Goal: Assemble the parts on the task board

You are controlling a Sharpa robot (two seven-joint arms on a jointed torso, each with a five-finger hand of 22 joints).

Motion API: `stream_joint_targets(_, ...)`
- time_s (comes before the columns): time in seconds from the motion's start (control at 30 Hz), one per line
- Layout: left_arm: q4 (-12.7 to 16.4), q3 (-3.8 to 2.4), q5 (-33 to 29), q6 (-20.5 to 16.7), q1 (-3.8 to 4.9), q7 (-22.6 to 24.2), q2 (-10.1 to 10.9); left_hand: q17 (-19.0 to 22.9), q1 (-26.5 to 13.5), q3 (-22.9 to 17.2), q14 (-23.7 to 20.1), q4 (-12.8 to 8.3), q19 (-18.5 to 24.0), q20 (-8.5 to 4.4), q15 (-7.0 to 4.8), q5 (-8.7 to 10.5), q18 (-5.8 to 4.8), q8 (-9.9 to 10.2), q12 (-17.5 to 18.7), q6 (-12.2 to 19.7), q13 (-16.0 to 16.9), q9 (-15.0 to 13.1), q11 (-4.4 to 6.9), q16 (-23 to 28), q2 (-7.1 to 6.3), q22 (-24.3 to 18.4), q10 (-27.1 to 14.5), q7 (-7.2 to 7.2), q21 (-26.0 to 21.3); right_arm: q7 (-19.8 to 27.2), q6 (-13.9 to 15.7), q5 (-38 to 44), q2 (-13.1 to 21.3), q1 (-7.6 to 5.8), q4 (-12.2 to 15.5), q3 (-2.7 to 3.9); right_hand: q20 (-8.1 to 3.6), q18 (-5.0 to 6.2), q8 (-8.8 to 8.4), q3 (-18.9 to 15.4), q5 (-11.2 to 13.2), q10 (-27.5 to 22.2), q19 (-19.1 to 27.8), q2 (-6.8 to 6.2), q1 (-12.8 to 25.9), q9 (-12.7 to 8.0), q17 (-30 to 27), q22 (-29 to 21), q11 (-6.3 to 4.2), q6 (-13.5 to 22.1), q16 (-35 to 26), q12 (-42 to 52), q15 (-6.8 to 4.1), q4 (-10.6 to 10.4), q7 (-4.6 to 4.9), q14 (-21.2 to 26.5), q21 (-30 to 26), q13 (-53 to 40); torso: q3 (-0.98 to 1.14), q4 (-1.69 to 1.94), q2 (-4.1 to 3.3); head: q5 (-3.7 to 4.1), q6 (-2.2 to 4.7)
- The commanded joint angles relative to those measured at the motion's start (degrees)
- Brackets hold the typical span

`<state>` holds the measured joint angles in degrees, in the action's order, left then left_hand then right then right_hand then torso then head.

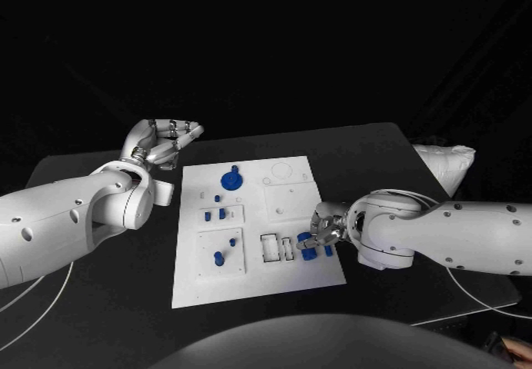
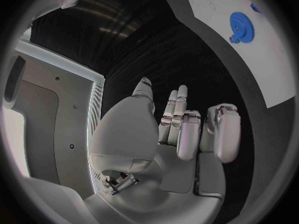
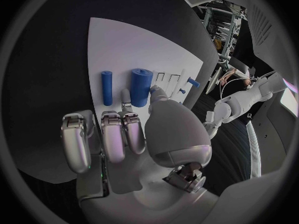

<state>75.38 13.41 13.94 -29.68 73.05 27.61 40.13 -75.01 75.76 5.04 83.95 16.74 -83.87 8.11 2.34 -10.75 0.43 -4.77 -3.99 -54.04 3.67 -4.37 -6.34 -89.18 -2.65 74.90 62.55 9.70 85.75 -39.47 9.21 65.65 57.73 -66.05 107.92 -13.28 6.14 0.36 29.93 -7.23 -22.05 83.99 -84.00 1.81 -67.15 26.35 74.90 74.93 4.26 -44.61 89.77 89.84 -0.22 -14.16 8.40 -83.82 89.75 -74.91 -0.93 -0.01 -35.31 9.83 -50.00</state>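
On black table [image 1: 366, 146] — white task board [image 1: 250, 288]

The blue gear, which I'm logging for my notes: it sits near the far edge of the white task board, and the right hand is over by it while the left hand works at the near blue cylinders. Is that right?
The hands are swapped. In the head view the left hand is off the task board, nearest the blue gear; the right hand is at the near blue cylinders. The gear's place is right.
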Motion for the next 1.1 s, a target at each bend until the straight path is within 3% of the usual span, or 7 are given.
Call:
stream_joint_targets(0.03, 0.2, -0.04, 0.0, 1.0, 0.03, 0.4, 0.0, -12.8, 0.1, 0.3, 5.2, 0.0, -2.8, 0.45, 0.3, -0.32, 0.68, 0.4, 0.1, 0.4, 0.0, 0.1, -0.2, 0.2, 0.63, 13.6, -0.3, 0.11, 0.0, -1.7, -3.1, -0.4, -0.6, 0.49, -0.6, -0.27, 0.08, -0.36, -0.46, 0.4, 0.6, 6.0, -6.0, 0.12, -0.3, -0.3, 15.1, 15.1, 0.28, 0.7, 0.2, 0.2, 0.27, -0.1, -0.02, -6.2, 0.2, -15.1, 0.02, 0.02, -0.05, 0.18, 0.0)
stream_joint_targets(0.1, 0.2, -0.04, 0.0, 1.1, 0.03, 0.4, -0.1, -12.8, 0.1, 0.3, 5.2, 0.0, -2.8, 0.45, 0.3, -0.32, 0.68, 0.4, 0.1, 0.4, 0.0, 0.1, -0.2, 0.2, 0.63, 13.6, -0.3, 0.11, 0.0, -1.8, -3.6, -1.5, -0.9, 0.55, -1.0, -0.27, 0.25, -0.36, -0.31, 0.7, 4.4, 6.0, -6.0, 0.74, 0.4, 0.3, 15.1, 15.1, 0.42, 1.0, 0.2, 0.2, 0.42, -0.5, 0.13, -6.2, 0.2, -15.1, 0.02, 0.04, -0.05, 0.34, 0.0)
stream_joint_targets(0.17, 0.1, -0.04, 0.0, 1.2, 0.03, 0.3, -0.1, -12.8, 0.1, 0.3, 5.2, 0.0, -2.8, 0.45, 0.3, -0.32, 0.68, 0.4, 0.1, 0.4, 0.0, 0.1, -0.2, 0.2, 0.63, 13.6, -0.3, 0.11, 0.0, -2.0, -4.1, -2.6, -1.2, 0.57, -1.4, -0.26, 0.34, -0.36, -0.19, 0.8, 5.7, 6.0, -6.0, 0.94, 0.6, 0.6, 15.1, 15.1, 0.49, 1.1, 0.2, 0.2, 0.49, -0.6, 0.17, -6.2, 0.2, -15.1, 0.02, 0.07, -0.03, 0.39, 0.0)
stream_joint_targets(0.43, 0.2, -0.04, 0.0, 1.3, 0.03, 0.3, -0.1, -12.8, 0.1, 0.3, 5.2, 0.0, -2.8, 0.45, 0.3, -0.32, 0.68, 0.4, 0.1, 0.4, 0.0, 0.1, -0.2, 0.2, 0.63, 13.6, -0.3, 0.11, 0.0, -2.7, -5.3, -3.8, -2.2, 0.66, -2.1, -0.26, 0.53, -0.36, -0.63, 3.0, 6.6, 6.0, -6.0, 1.62, -2.6, 0.9, 15.1, 15.1, 0.32, 0.9, 0.2, 0.2, 0.63, 2.0, -0.02, -6.2, 0.2, -15.1, 0.06, 0.02, -0.09, 0.43, 0.0)
stream_joint_targets(0.6, 0.2, -0.04, 0.0, 1.4, 0.03, 0.3, -0.1, -12.8, 0.1, 0.3, 5.2, 0.0, -2.8, 0.45, 0.31, -0.33, 0.68, 0.4, 0.1, 0.4, 0.0, 0.1, -0.2, 0.2, 0.7, 13.6, -0.3, 0.11, 0.0, -2.9, -5.4, -3.6, -2.5, 0.7, -2.2, -0.26, 0.6, -0.36, -1.98, 4.3, 6.3, 6.0, -6.0, 1.44, -4.1, 0.3, 15.1, 15.1, 0.32, 0.5, 0.2, 0.2, 0.72, 3.5, 0.02, -6.2, 0.2, -15.1, 0.03, 0.07, -0.05, 0.53, 0.0)
stream_joint_targets(0.87, 0.2, -0.04, 0.0, 1.5, 0.03, 0.3, -0.2, -12.8, 0.1, 0.3, 5.2, 0.0, -2.8, 0.45, 0.31, -0.33, 0.68, 0.4, 0.1, 0.4, 0.0, 0.1, -0.2, 0.2, 0.7, 13.6, -0.3, 0.11, 0.0, -2.9, -5.3, -3.1, -2.7, 0.73, -2.2, -0.26, 1.32, -0.36, -8.24, 7.4, 4.9, 6.0, -6.0, 0.81, -5.7, -4.0, 15.1, 15.1, 1.17, -0.5, 0.2, 0.2, 1.6, 5.9, 0.98, -6.2, 0.2, -15.1, 0.02, 0.08, -0.05, 0.62, 0.0)
stream_joint_targets(1.1, 0.2, -0.04, 0.0, 1.6, 0.03, 0.2, -0.1, -12.8, 0.1, 0.3, 5.2, 0.0, -2.8, 0.45, 0.31, -0.33, 0.68, 0.4, 0.1, 0.4, 0.0, 0.1, -0.2, 0.2, 0.7, 13.6, -0.3, 0.11, 0.0, -1.7, -3.1, -3.3, -2.5, 0.74, -1.8, -0.26, 1.71, -0.36, -12.6, 11.7, -0.4, 6.0, -6.0, 0.7, -7.9, -7.7, 15.1, 15.1, 1.28, -3.3, 0.2, 0.2, 1.92, 8.4, 1.01, -6.2, 0.2, -15.1, 0.03, 0.05, -0.07, 0.54, 0.0)
